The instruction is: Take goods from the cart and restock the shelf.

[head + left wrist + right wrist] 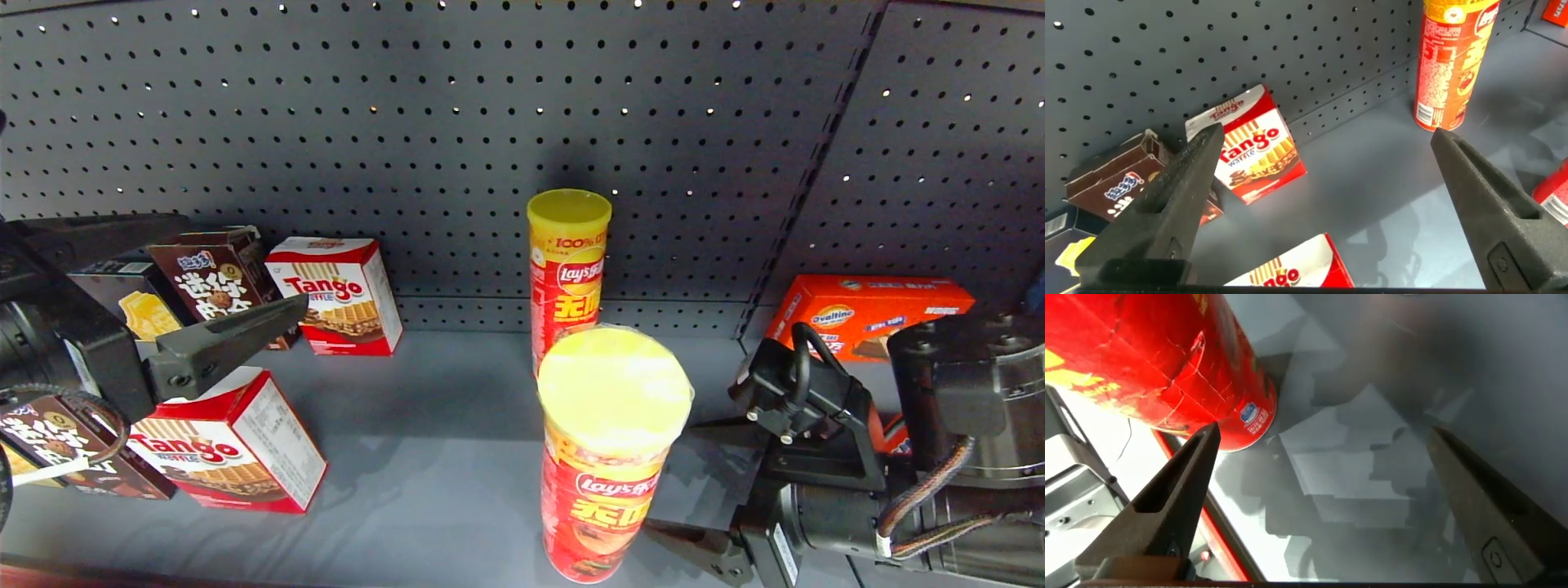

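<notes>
Black fingers of the right gripper (1323, 433), lower right in the head view, stand spread and empty just beside the front chip can (608, 457). The can stands upright on the shelf (441, 425), so it looks placed. The left gripper (1324, 135) gapes empty over the wafer boxes (233, 445) at left. A second can (567, 261) stands close behind. More cart goods probably remain.

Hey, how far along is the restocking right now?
Done: back can and front can stand on the shelf. In hand: nothing; the right gripper is open beside the front can, left gripper open over the boxes. Left: remaining stock can't be judged.
</notes>
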You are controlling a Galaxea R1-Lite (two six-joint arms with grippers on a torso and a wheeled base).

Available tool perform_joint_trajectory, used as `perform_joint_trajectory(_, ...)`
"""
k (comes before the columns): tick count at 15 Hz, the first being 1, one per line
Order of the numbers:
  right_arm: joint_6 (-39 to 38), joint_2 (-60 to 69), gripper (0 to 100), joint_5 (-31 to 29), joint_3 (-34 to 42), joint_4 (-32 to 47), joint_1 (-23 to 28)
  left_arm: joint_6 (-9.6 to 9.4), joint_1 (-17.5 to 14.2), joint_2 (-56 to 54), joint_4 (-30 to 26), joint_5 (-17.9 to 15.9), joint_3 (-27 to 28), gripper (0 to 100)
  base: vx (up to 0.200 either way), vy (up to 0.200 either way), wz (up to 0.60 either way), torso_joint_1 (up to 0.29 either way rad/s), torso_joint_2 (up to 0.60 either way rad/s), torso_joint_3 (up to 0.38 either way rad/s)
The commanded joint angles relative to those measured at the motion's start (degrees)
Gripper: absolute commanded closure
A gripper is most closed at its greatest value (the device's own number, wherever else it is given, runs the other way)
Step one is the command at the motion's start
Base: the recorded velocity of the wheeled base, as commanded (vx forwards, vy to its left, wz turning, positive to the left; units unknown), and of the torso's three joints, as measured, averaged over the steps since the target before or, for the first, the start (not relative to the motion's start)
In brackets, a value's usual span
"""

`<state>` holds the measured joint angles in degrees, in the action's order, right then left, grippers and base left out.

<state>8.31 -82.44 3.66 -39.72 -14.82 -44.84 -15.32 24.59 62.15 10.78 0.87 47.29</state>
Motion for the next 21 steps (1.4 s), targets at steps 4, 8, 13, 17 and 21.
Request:
perform_joint_trajectory(4, 0.0, -0.8, 0, 0.0, -0.4, 0.0, -0.7, 0.12, -0.1, 0.1, 0.0, 0.0, 0.0, 0, 0.0, 0.0, 0.0, 0.0, 0.0, 0.0)
perform_joint_trajectory(8, 0.0, -1.5, 0, 0.0, -0.4, 0.0, -1.1, 0.12, 0.0, 0.1, 0.0, 0.0, -0.1, 0, 0.0, 0.0, 0.0, 0.0, 0.0, 0.0)
perform_joint_trajectory(13, 0.0, -1.4, 0, 0.0, -0.5, -0.1, -1.4, 0.21, -0.1, -0.2, 3.0, -0.1, -3.3, 0, 0.0, 0.0, 0.0, 0.0, 0.0, 0.0)
perform_joint_trajectory(17, 0.0, -2.0, 0, 0.0, -1.1, 0.0, -1.5, 0.21, -0.1, -0.2, 3.2, -0.1, -3.2, 0, 0.0, 0.0, 0.0, 0.0, 0.0, 0.0)
perform_joint_trajectory(21, 0.0, -2.5, 0, 0.0, -1.0, -0.1, -1.6, 0.21, -0.1, -0.2, 3.2, -0.1, -3.3, 0, 0.0, 0.0, 0.0, 0.0, 0.0, 0.0)
